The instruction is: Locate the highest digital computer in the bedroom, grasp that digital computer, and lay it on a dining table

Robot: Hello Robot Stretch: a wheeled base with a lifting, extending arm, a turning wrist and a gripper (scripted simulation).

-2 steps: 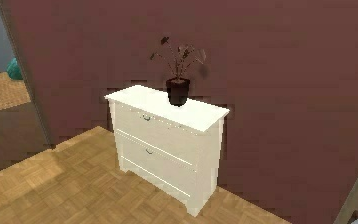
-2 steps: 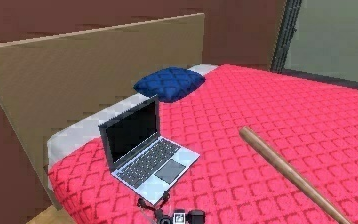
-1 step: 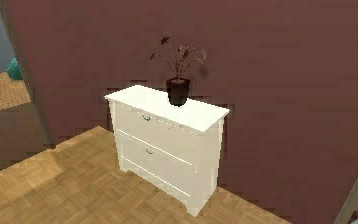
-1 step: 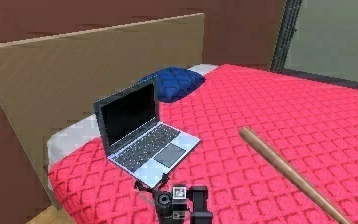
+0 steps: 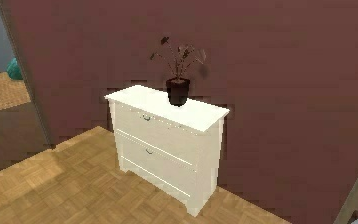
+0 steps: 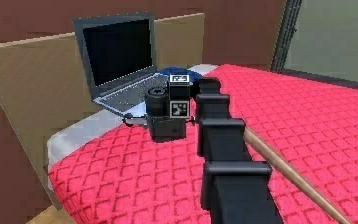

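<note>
An open laptop [image 6: 122, 60] with a dark screen and grey keyboard lies on a bed with a red quilt [image 6: 127, 175], close to the tan headboard [image 6: 32, 85]. My arm [image 6: 227, 150] reaches out over the quilt toward it. The gripper [image 6: 139, 115] is at the laptop's near right corner, its dark body just left of the two white marker squares. I cannot tell whether it holds anything, since the laptop lies right behind it on the bed.
In the forward view a white dresser [image 5: 167, 140] with drawers stands against a maroon wall, with a dark potted plant [image 5: 179, 85] on top. Wood floor lies in front of it and a doorway [image 5: 7, 75] opens at the left. A pale window [image 6: 327, 40] lies beyond the bed.
</note>
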